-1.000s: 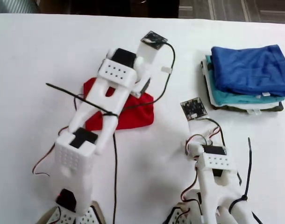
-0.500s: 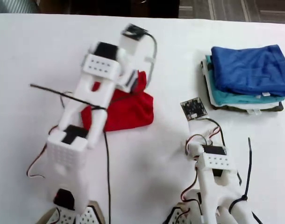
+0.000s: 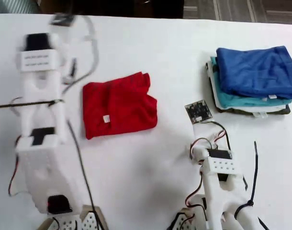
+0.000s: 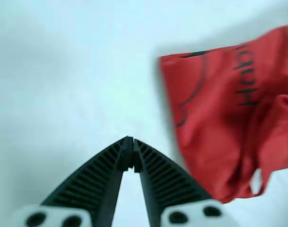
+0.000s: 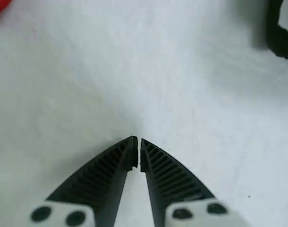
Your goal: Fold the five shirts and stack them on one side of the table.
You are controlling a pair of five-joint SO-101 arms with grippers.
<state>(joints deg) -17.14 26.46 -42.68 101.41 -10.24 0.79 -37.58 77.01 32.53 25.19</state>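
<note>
A white table (image 3: pixel 151 182) spreads across nearly the whole high view, its surface plain and matte. Beyond its far edge, along the top of the frame, lies a dark strip, with a grey ribbed surface (image 3: pixel 12 5) at upper left and brownish floor planks (image 3: pixel 241 9) at upper right.

single shirt (image 3: pixel 118 104) left of centre, shirt stack (image 3: pixel 253 79) far right

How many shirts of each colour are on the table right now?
Red shirt: 1, lying alone
Blue shirt: 1, top of the stack
Teal shirt: 1, in the stack
White shirt: 1, only an edge shows
Dark shirt: 1, at the bottom, only an edge shows
Total: 5
</note>
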